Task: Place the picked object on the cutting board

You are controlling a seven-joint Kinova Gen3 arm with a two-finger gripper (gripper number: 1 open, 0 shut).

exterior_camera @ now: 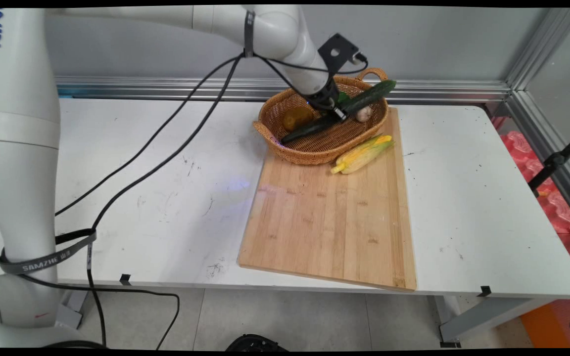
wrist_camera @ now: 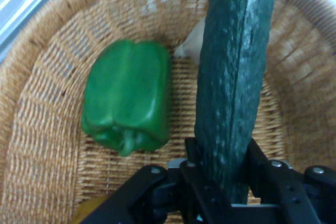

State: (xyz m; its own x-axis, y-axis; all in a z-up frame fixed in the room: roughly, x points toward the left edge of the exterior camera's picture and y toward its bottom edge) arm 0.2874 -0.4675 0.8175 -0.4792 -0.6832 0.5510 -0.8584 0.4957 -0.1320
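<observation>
Inside the wicker basket (exterior_camera: pixel 314 157), at the far end of the cutting board (exterior_camera: pixel 329 217): pincer (exterior_camera: pixel 337 112) lowered in from above and clenched on a dark green cucumber (exterior_camera: pixel 366 97), one finger against each flank, roughly at mid-length. Confirmed in the hand view: pincer (wrist_camera: pixel 223 150) closed about the cucumber (wrist_camera: pixel 236 66), no gap visible on either side.

Cucumber slantwise across the basket, lower end down near the left wall, upper end out past the far right rim beside the handle. Cannot tell whether resting on that rim or held just clear of it.

Also in the basket: green bell pepper (wrist_camera: pixel 127 95) on the woven floor just beside the cucumber, apart from the pincer; pale garlic bulb (exterior_camera: pixel 363 114) near the right wall, partly hidden behind the cucumber in the hand view; a yellowish round item (exterior_camera: pixel 297 117) to the left, kind not determinable.

Outside the basket: ear of corn (exterior_camera: pixel 362 154) in its husk on the board, against the basket's near right wall. Board angled on the white tabletop (exterior_camera: pixel 166 188).
</observation>
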